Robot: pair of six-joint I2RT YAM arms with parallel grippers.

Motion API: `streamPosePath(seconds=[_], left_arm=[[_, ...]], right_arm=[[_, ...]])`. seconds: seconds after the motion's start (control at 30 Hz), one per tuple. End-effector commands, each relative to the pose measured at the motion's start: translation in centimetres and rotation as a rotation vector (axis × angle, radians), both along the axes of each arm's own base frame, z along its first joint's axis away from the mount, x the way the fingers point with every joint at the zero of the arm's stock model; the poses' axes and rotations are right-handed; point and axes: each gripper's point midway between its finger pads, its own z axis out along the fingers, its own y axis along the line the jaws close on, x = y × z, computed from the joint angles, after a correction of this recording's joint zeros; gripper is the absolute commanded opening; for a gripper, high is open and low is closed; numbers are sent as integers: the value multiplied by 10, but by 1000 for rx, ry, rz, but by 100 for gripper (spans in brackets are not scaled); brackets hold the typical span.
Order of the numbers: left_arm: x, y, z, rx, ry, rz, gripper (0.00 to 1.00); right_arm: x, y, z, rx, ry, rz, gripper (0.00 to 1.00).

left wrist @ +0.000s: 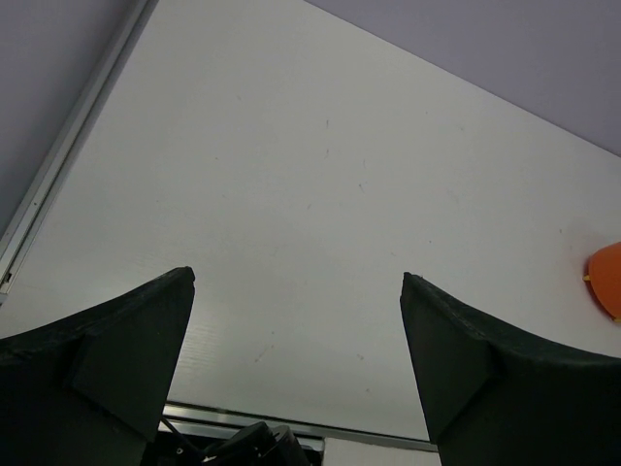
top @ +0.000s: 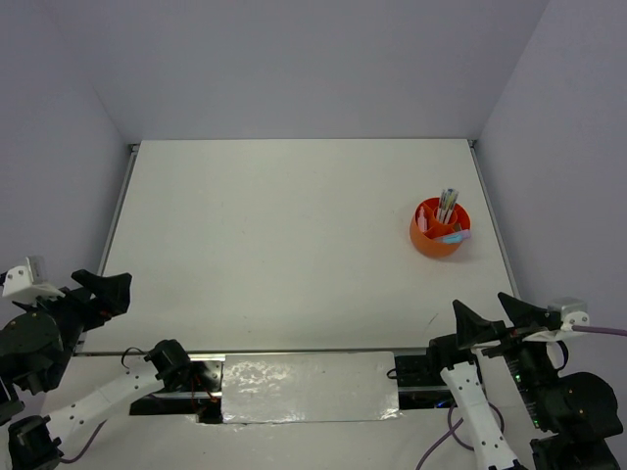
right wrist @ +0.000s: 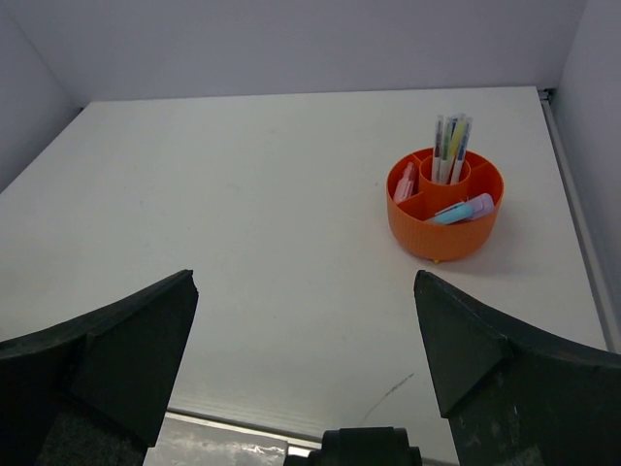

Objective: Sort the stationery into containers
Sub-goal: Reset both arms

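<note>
A round orange cup [top: 432, 245] with inner compartments stands on the white table at the far right. In the right wrist view the cup [right wrist: 441, 238] holds the stationery: thin grey and yellow pens [right wrist: 451, 150] upright in its centre, a pink marker [right wrist: 405, 183] on the left, and a blue and purple marker [right wrist: 459, 210] lying at the front. My left gripper [top: 106, 284] [left wrist: 297, 275] hovers open at the near left edge, holding nothing. At the near right edge my right gripper [top: 480, 304] [right wrist: 306, 275] is open too, well short of the cup. The left wrist view catches only a sliver of the cup [left wrist: 609, 282].
The white table [top: 294, 235] is boxed in by grey walls on three sides, with a metal rail [top: 116, 211] along its left edge. A shiny strip [top: 309, 377] runs between the arm bases. A faint dark scratch [right wrist: 388, 393] marks the table near my right gripper.
</note>
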Motion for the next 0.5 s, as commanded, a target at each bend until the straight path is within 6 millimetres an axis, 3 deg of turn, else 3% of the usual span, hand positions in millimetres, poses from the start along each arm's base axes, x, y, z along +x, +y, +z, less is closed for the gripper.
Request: streamPosePath(seconds=[0.0, 0.47], left_arm=[[2, -6, -1, 2, 9, -18, 99], [10, -16, -2, 36, 39, -25, 99]], right_arm=[[6, -4, -3, 3, 25, -27, 100], [15, -1, -11, 18, 51, -22, 100]])
